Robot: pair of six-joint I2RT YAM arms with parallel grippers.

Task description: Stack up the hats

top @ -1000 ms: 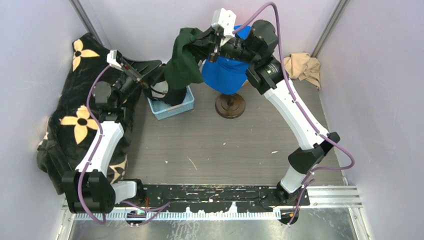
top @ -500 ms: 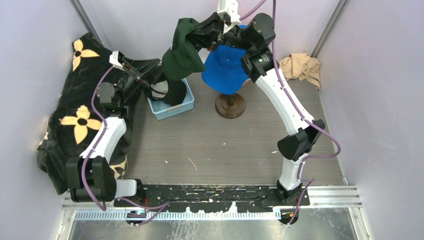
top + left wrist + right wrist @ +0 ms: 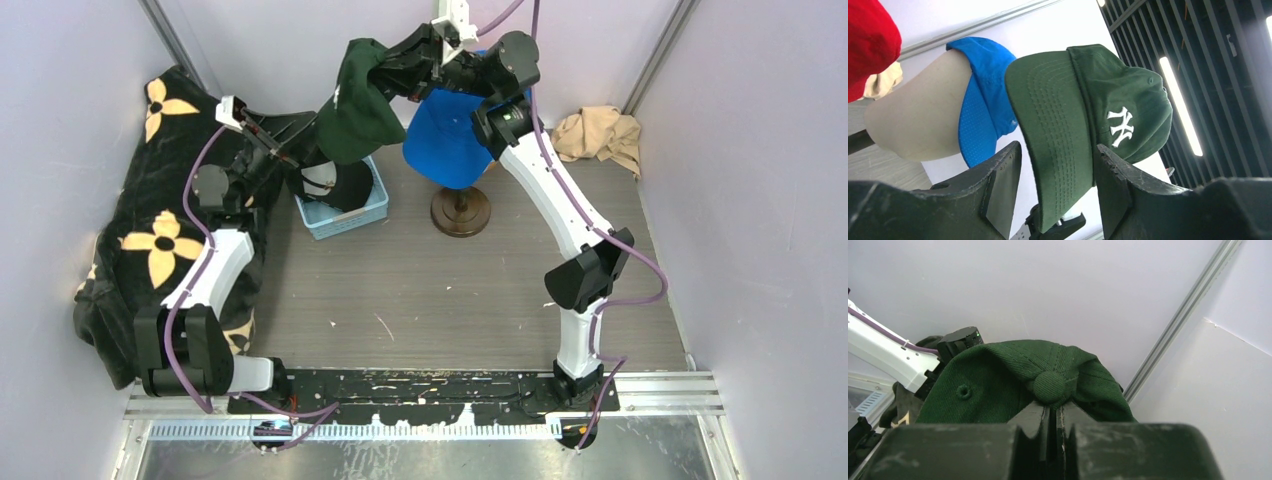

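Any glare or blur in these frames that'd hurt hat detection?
Left wrist: ceiling light strip blown out, green cap sharp. Right wrist: right claw dark and slightly soft near the lens, cap crisp. Top external: even light, no glare.

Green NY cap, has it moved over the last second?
Yes. The green NY cap, pinched in the right tool, has shifted slightly upward in the overhead view, away from the blue basket.
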